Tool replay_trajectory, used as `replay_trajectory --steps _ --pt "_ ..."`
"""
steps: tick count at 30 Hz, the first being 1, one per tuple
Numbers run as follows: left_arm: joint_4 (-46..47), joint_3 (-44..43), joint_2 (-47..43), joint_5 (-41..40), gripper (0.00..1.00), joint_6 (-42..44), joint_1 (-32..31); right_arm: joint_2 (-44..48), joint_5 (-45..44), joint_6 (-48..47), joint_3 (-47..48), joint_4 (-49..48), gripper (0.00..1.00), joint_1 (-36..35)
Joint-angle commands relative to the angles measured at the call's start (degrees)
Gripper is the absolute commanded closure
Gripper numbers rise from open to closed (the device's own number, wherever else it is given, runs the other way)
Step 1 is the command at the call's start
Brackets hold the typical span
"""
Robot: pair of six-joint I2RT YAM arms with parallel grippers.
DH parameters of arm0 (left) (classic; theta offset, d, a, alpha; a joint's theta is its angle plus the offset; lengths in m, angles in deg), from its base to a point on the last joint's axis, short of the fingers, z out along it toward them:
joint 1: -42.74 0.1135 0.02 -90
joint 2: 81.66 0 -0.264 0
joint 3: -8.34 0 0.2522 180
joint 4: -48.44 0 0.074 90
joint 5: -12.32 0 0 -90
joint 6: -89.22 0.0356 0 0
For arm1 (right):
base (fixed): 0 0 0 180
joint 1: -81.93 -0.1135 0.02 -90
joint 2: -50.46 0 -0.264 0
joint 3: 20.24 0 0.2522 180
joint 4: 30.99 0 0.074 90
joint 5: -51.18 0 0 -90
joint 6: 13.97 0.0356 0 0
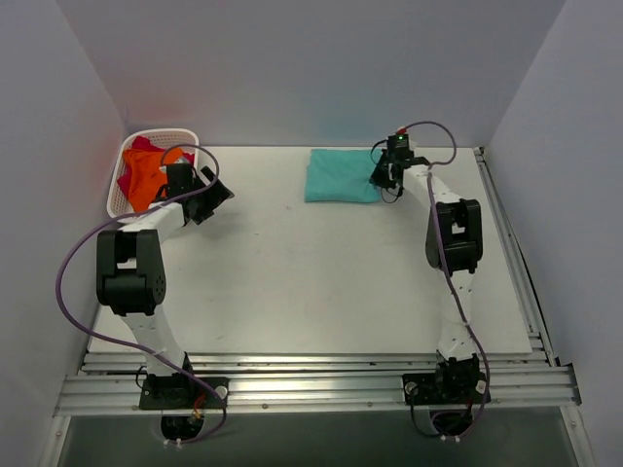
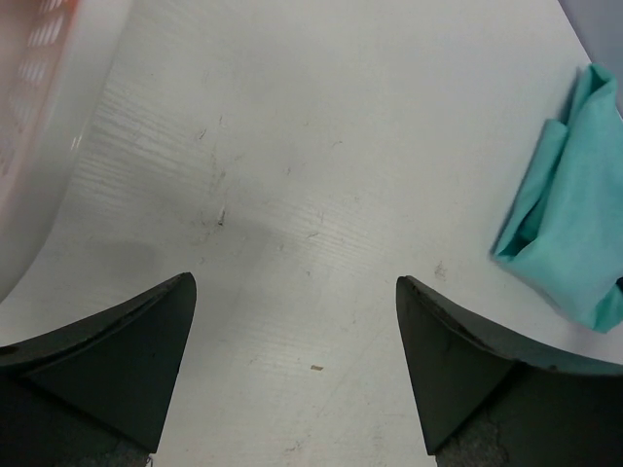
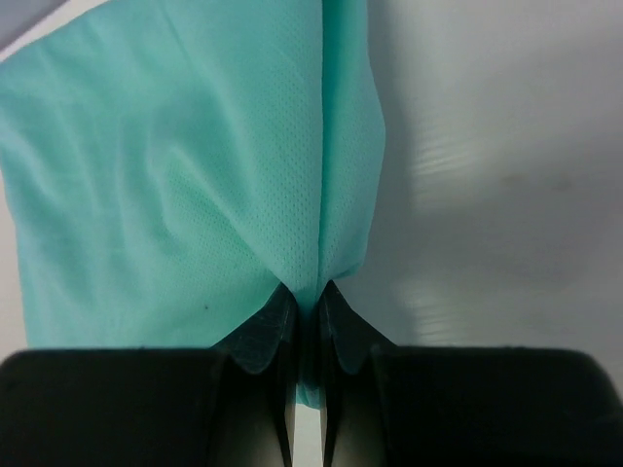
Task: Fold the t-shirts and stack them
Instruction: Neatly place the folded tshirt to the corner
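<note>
Top external: basket [image 1: 115,190] holds orange tee [image 1: 146,182] beside left end effector [image 1: 216,192].

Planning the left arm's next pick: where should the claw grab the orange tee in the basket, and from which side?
Probably the bunched fold on top of the orange tee, coming straight down. It lies crumpled, heaped with the magenta tee inside the basket, whose walls block a side approach. The left claw is open nearby.
</note>
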Motion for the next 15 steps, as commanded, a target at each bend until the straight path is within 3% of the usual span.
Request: replay_trajectory --steps 1,7,13,14,15 --pt "3.19 -0.11 -0.80 1.13 0.08 0.78 0.36 4.03 -6.55 -4.36 2.00 8.53 1.00 6.42" --pt "3.81 -0.20 -0.54 2.10 0.08 0.52 0.36 7.74 -12.51 -6.56 -0.20 9.85 1.00 17.31" --pt "3.90 -0.20 -0.54 2.71 0.09 0.34 0.36 3.79 -15.86 -6.47 5.68 12.66 1.00 26.54" --pt "3.90 -0.11 -0.54 2.80 0.09 0.34 0.36 3.35 -16.21 -6.12 7.08 12.75 0.97 27.34" --pt "3.98 -0.20 -0.62 2.80 0.09 0.25 0.36 3.17 -16.65 -5.77 7.62 13.18 0.84 27.79"
